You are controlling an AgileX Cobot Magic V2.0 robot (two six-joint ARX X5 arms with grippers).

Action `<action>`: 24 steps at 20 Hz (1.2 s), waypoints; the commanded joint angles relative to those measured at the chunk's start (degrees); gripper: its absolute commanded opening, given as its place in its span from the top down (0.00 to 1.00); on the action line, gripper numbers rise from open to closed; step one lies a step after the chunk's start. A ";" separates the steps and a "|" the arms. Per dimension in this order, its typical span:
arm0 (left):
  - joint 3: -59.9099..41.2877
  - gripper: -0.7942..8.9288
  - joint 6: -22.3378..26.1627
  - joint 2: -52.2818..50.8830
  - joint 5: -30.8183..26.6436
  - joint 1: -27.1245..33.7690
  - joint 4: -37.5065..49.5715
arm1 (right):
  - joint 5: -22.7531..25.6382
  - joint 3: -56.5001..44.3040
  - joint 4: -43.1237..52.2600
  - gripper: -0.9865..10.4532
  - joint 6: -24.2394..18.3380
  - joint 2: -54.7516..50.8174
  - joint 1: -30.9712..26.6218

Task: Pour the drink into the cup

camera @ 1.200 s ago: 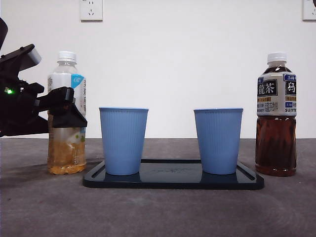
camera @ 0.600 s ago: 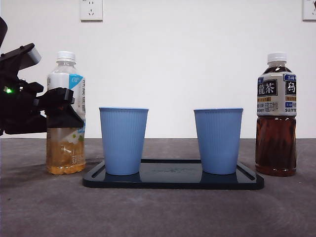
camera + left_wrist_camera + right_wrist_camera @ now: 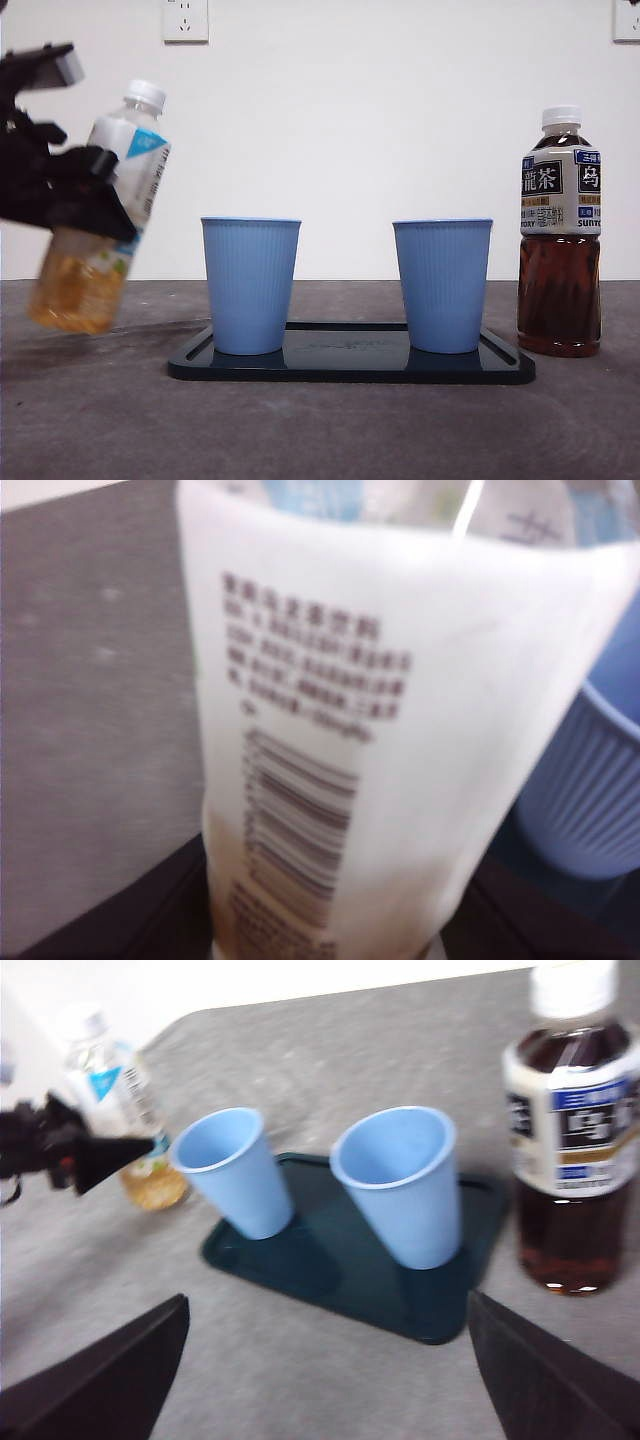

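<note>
Aloft, left gripper [image 3: 75, 190] grips pale bottle [image 3: 100, 215], cap tilted cupward.

A lab-like setup: bare white wall [image 3: 400, 120], grey table [image 3: 320, 430].

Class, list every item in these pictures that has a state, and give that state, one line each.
Pale tea bottle: capped, lifted, tilted, held by left gripper.
Dark tea bottle: capped, upright on table.
Left cup: upright on tray, empty.
Right cup: upright on tray, empty.
Right gripper: open, holding nothing.
</note>
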 commanded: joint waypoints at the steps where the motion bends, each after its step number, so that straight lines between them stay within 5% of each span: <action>1: 5.95 0.70 9.68 -2.69 -1.51 -0.13 -6.82 | -2.82 0.98 0.33 0.53 -0.74 0.04 0.28; 7: 14.71 0.70 19.98 -5.20 -2.89 -0.66 -22.45 | -12.81 1.01 0.33 0.53 -0.74 0.11 0.28; 13: 22.10 0.71 30.47 -5.22 -14.40 -4.94 -38.16 | -17.25 1.01 0.35 0.53 -1.14 0.11 0.28; 24: 25.99 0.73 44.59 -4.15 -35.28 -14.53 -42.10 | -20.33 0.98 0.35 0.53 -2.25 0.11 0.31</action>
